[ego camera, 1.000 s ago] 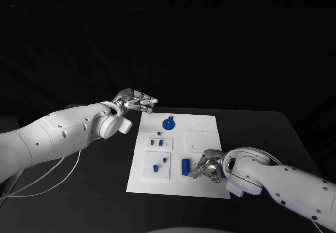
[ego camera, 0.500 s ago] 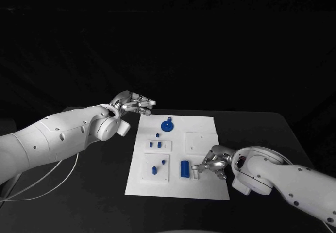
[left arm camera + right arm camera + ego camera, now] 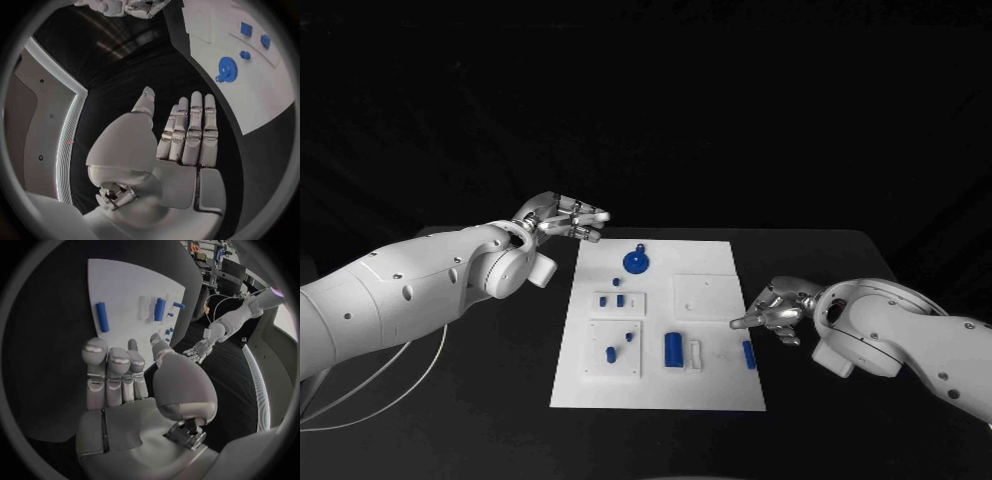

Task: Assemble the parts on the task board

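Nearest us, the right hand (image 3: pixel 777 312) has pulled back off the task board (image 3: pixel 711 390), fingers apart and carrying nothing, now just beside the board's right edge. Left behind near that edge: a short blue bar (image 3: pixel 747 353) lying flat on the board (uncovered as the hand withdrew), with the longer blue cylinder (image 3: pixel 674 348) alongside it. Looks like just a move away, so a fresh pick probably comes next. Farther back, the blue disc (image 3: pixel 636 263) sits untouched. Beyond the far-left corner, the left hand (image 3: pixel 568 217) still hovers, empty, fingers loosely apart.
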Robot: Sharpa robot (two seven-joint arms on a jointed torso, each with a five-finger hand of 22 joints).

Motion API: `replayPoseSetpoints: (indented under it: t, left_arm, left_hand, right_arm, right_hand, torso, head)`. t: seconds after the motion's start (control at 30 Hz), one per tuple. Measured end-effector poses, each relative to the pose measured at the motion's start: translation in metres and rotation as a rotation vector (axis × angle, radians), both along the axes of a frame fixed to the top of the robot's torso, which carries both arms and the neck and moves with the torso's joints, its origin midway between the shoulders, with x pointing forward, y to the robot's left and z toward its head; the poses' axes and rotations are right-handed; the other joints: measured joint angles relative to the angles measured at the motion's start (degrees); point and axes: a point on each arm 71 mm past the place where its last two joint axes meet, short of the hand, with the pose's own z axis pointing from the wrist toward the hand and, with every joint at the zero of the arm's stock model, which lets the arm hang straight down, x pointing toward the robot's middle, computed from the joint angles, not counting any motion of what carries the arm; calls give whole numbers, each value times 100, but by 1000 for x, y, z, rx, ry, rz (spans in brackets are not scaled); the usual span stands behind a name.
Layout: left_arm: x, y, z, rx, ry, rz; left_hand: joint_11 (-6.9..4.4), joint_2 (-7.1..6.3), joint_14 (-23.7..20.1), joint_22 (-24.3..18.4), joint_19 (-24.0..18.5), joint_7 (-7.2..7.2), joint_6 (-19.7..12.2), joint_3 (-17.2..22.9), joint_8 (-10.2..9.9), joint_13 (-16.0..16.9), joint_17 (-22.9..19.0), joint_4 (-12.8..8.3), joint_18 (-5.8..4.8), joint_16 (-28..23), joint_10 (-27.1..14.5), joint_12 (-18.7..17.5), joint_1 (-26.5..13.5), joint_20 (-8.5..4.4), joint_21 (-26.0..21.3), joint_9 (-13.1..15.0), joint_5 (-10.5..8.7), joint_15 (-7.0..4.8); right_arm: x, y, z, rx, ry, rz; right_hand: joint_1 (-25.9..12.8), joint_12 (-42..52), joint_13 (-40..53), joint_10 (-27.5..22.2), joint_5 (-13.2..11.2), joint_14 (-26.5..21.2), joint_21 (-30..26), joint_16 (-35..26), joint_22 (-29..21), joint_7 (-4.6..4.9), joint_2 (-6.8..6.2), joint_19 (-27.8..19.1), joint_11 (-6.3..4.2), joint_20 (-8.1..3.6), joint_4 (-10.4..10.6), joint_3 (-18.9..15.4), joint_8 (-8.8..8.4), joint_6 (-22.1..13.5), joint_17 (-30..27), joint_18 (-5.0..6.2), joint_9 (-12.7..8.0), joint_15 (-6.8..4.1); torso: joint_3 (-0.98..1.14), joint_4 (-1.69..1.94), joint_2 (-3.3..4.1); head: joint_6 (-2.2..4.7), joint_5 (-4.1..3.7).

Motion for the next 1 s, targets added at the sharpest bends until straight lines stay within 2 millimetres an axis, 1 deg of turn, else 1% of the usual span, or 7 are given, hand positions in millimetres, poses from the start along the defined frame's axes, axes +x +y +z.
replayPoseSetpoints:
  t: [0.23,0.3,0.33,0.37,0.5,0.67,1.0]
  left_arm:
    - [-2,4,1,-1,-3,2]
    - [-3,6,1,-1,-4,4]
    - [-3,7,1,-1,-5,4]
    - [-3,7,1,-1,-5,5]
    - [-4,7,2,-3,-7,2]
    - [-4,5,2,-6,-9,-5]
    - [-5,3,2,-9,-9,-14]
  left_hand:
    - [0,0,0,-5,0,0,0,-11,0,0,0,-43,0,0,0,0,0,0,0,5,0,0]
    - [0,-34,0,-5,0,0,0,-31,0,0,0,-63,0,0,0,0,32,0,0,5,0,0]
    - [0,-38,0,-5,0,0,0,-31,0,0,0,-63,0,0,0,0,29,0,0,5,0,0]
    - [0,-53,0,-5,0,0,0,-31,0,0,0,-63,0,0,0,0,15,0,0,5,0,0]
    - [0,-176,-20,-12,0,0,0,-58,0,0,-4,-68,0,-19,0,0,-2,0,0,4,0,20]
    - [0,-178,-20,-17,0,0,0,-69,0,-1,-9,-57,0,-19,0,0,-4,0,0,4,0,20]
    - [20,-207,-20,-22,0,7,-34,-64,0,-1,-15,-14,0,-19,-20,0,25,0,0,3,0,20]
  right_arm:
    - [-2,-16,-2,-70,18,-14]
    - [-3,-19,-5,-93,24,-11]
    - [-4,-20,-7,-107,28,-8]
    - [-5,-20,-9,-118,32,-7]
    - [-8,-23,-17,-159,46,-6]
    - [-10,-19,-26,-194,59,-3]
    - [-15,-9,-43,-219,92,4]
  right_hand:
    - [29,-21,-19,-20,0,0,-26,-22,-1,0,-74,0,20,0,163,87,0,0,5,0,-20,0]
    - [16,-22,-27,-20,0,0,-58,-40,-1,0,-87,0,20,0,199,123,0,0,12,0,-30,0]
    - [18,-22,-28,-20,0,0,-59,-43,-1,0,-142,0,20,0,240,144,0,0,13,0,-30,0]
    - [14,-22,-28,-20,0,0,-59,-43,-1,0,-150,0,20,0,272,152,0,0,13,0,-30,0]
    - [1,-22,-28,-20,0,0,-59,-43,-1,0,-209,0,20,0,386,214,0,0,12,0,-35,0]
    - [-10,-22,-34,-20,0,0,-59,-43,-1,0,-337,0,20,0,594,342,0,0,26,0,-35,0]
    - [21,-22,-34,-20,0,0,-59,-43,-1,-1,-368,0,20,0,717,341,10,1,33,0,-25,0]
  torso:
    - [-2,-5,2]
    - [-3,-5,1]
    - [-5,-5,0]
    - [-5,-5,0]
    - [-5,-3,2]
    - [-7,3,4]
    - [-6,6,9]
  head:
    - [-24,-71]
    - [-29,-96]
    - [-30,-104]
    - [-31,-112]
    - [4,-146]
    - [9,-152]
    - [-47,-136]
